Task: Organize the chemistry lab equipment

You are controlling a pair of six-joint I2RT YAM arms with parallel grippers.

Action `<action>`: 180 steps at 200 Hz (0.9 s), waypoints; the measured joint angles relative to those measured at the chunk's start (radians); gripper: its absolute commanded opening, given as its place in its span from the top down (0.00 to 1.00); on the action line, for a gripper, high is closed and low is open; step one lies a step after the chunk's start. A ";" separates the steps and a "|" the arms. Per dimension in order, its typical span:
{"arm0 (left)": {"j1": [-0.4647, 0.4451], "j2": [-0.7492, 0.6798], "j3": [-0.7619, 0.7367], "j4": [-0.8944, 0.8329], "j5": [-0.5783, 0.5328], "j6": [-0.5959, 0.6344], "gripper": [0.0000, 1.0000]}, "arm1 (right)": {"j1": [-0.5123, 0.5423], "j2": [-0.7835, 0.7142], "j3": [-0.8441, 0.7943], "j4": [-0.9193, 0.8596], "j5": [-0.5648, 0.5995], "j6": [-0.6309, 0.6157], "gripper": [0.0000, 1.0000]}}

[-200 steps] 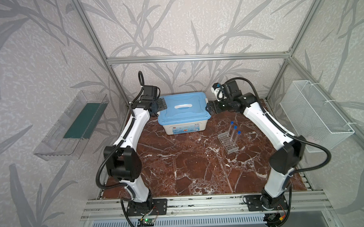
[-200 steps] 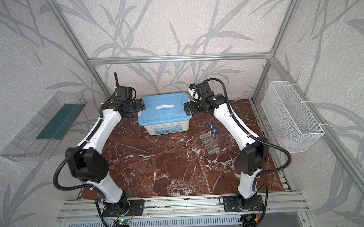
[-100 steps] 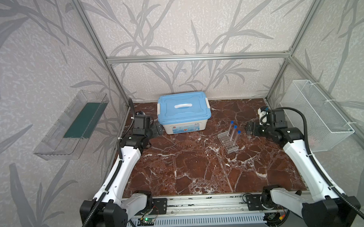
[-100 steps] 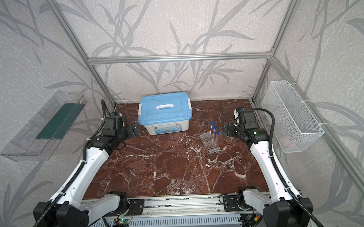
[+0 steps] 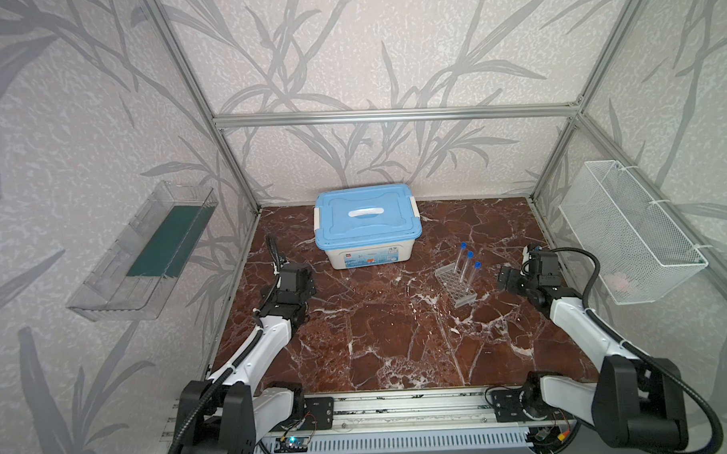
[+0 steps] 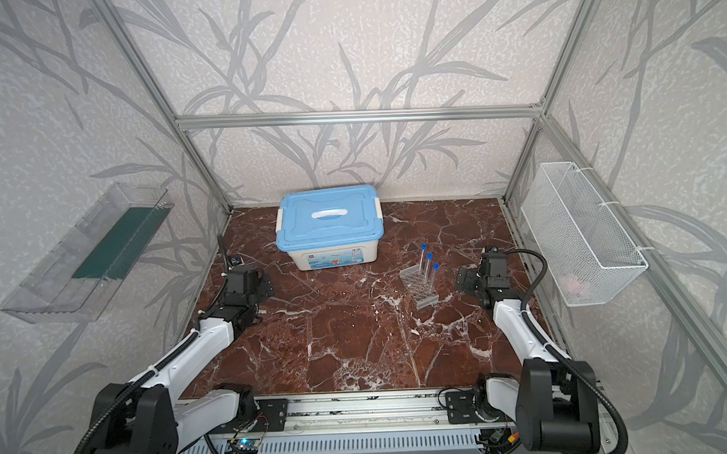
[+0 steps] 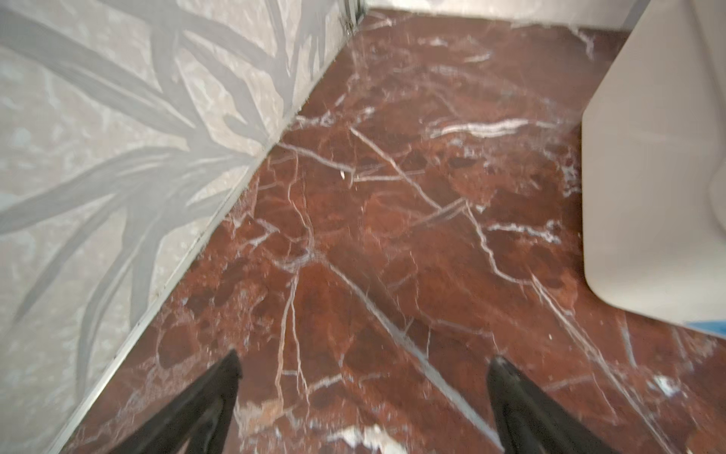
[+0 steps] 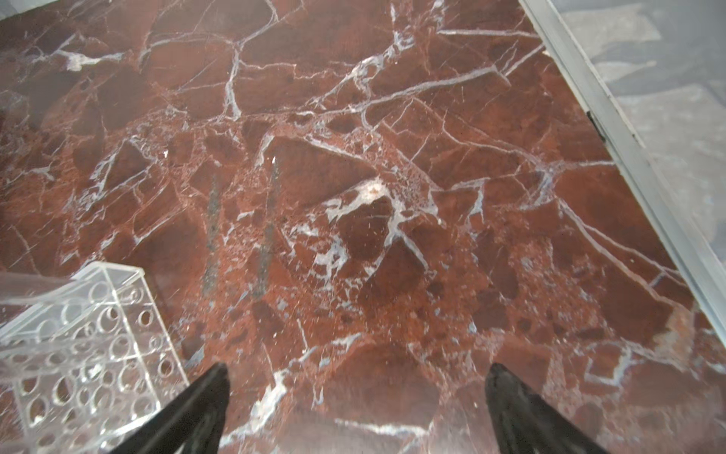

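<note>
Left hand [image 7: 363,363] and right hand [image 8: 355,371] withdrew from the smooth blue-lidded tub [image 5: 368,223].

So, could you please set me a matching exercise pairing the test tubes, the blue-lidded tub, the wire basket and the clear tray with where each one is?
Things: 1 test tubes; 2 blue-lidded tub; 3 wire basket; 4 clear tray.
Places: A right wall; B upright in the clear rack; C left wall; D back of the table.
Pairs: 1-B; 2-D; 3-A; 4-C.

Both end effectors [image 7: 365,355] [image 8: 358,365] spread wide, empty
</note>
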 measured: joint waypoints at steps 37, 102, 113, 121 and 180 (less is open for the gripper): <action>0.014 0.146 -0.039 0.264 -0.011 0.080 0.01 | 0.000 0.121 -0.050 0.261 -0.026 -0.036 0.01; 0.097 0.321 -0.063 0.593 0.148 0.135 0.01 | 0.006 0.232 -0.097 0.577 -0.100 -0.079 0.01; 0.103 0.342 -0.086 0.678 0.177 0.136 0.01 | 0.015 0.231 -0.107 0.616 -0.105 -0.090 0.01; 0.109 0.369 -0.112 0.746 0.201 0.143 0.01 | 0.025 0.228 -0.124 0.657 -0.105 -0.100 0.01; 0.116 0.410 -0.158 0.841 0.304 0.169 0.01 | 0.113 0.260 -0.257 0.917 -0.065 -0.172 0.01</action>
